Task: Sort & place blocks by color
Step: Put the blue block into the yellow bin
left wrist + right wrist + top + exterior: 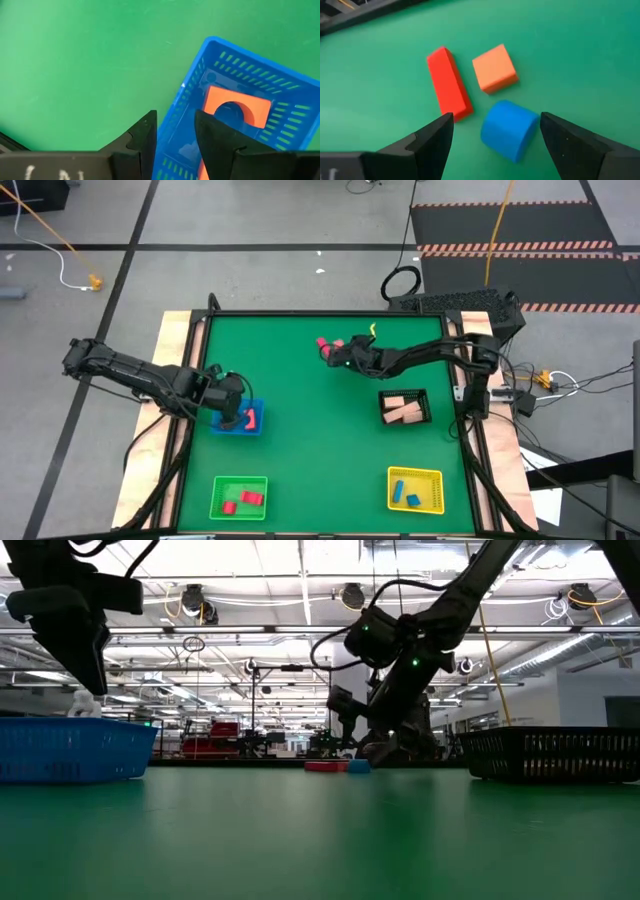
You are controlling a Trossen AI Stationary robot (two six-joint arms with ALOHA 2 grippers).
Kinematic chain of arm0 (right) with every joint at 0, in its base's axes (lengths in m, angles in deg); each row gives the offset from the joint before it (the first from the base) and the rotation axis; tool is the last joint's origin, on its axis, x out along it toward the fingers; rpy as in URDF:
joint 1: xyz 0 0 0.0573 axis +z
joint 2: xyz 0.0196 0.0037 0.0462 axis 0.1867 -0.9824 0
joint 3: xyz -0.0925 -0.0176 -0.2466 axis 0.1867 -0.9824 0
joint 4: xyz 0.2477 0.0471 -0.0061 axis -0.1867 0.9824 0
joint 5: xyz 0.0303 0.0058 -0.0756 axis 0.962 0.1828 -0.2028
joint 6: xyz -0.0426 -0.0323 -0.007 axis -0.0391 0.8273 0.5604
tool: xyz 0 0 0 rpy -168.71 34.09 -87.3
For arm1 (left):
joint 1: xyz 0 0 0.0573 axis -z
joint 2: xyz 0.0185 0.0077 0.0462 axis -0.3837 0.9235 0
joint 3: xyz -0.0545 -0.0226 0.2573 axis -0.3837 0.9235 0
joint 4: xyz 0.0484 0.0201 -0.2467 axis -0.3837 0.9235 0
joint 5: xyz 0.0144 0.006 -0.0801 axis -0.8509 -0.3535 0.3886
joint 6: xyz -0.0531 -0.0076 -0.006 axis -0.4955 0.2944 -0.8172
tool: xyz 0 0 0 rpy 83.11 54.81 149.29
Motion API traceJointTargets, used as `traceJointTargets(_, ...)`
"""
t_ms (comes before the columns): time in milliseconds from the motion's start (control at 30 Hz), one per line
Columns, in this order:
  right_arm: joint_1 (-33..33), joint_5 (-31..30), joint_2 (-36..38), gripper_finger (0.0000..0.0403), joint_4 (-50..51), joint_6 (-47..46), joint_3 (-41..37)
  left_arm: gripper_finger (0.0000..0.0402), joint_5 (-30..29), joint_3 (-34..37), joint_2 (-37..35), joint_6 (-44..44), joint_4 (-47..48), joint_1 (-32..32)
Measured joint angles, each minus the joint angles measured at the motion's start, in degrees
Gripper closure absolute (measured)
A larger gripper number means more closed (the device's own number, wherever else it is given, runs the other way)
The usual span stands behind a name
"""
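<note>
right gripper (492,132): I'm hovering over the mat's far side, fingers spread wide, pinching nothing.
loose blocks: red bar (449,83), salmon cube (494,68), blue rounded block (508,129) lying on the green mat (300,430), blue one between my fingers.
left gripper (175,135): I'm hanging over the blue tray (290,90), fingers parted, empty.
salmon arch (235,106): sitting in blue tray.
writing: none readable.

Past your right gripper (495,132), whose two dark fingers (432,140) stand wide apart, you see three blocks on the green table (580,55). The blue rounded block (509,129) lies between the fingertips. The red bar (448,82) lies just beyond one fingertip, and the orange cube (494,68) sits farther out beside it.
</note>
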Motion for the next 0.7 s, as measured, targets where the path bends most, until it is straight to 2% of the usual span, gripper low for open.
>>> traceJointTargets(233, 1.4, -4.1, -2.8, 0.0117, -0.4, 0.8, 0.1, 0.0270, -0.9, 0.0, 0.0, 1.2, 0.0, 0.0)
traceJointTargets(367, 2.0, -7.1, -3.0, 0.0126, -0.1, 6.7, 0.1, 0.0270, -0.9, 0.0, 0.0, 1.1, 0.0, 0.0)
traceJointTargets(567, 2.0, -8.9, -3.1, 0.0177, 0.0, 17.0, 0.0, 0.0270, -1.2, 0.0, 0.0, 1.1, 0.0, 0.0)
traceJointTargets(700, 1.8, -9.0, -3.1, 0.0214, -0.2, 19.9, 0.0, 0.0270, -1.4, 0.0, 0.0, 0.8, 0.0, 0.0)
